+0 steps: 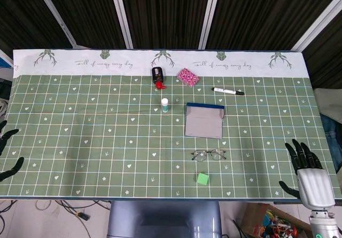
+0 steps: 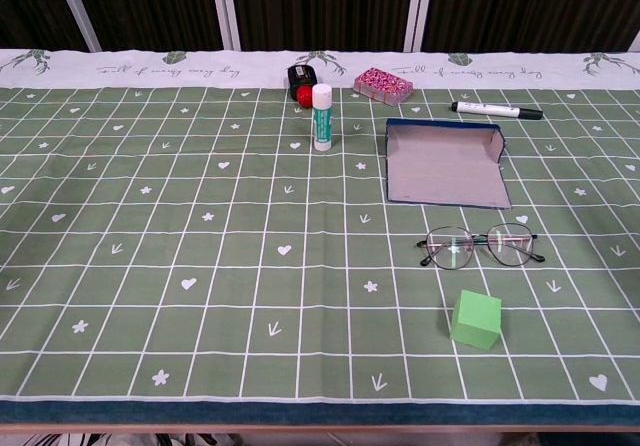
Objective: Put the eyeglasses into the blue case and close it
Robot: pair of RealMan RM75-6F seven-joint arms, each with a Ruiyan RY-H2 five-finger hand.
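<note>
Thin-rimmed eyeglasses (image 1: 208,154) (image 2: 478,246) lie flat on the green cloth, just in front of the blue case (image 1: 204,120) (image 2: 443,162). The case lies open, its grey lining facing up. My right hand (image 1: 308,173) hovers at the table's near right corner, fingers spread and holding nothing, well right of the glasses. Only the dark fingertips of my left hand (image 1: 7,151) show at the left edge of the head view, spread and holding nothing. Neither hand appears in the chest view.
A green cube (image 1: 202,179) (image 2: 475,319) sits just in front of the glasses. Farther back stand a glue stick (image 1: 164,105) (image 2: 321,117), a black and red object (image 1: 157,76), a pink patterned box (image 1: 188,77) (image 2: 383,83) and a marker (image 1: 227,91) (image 2: 496,110).
</note>
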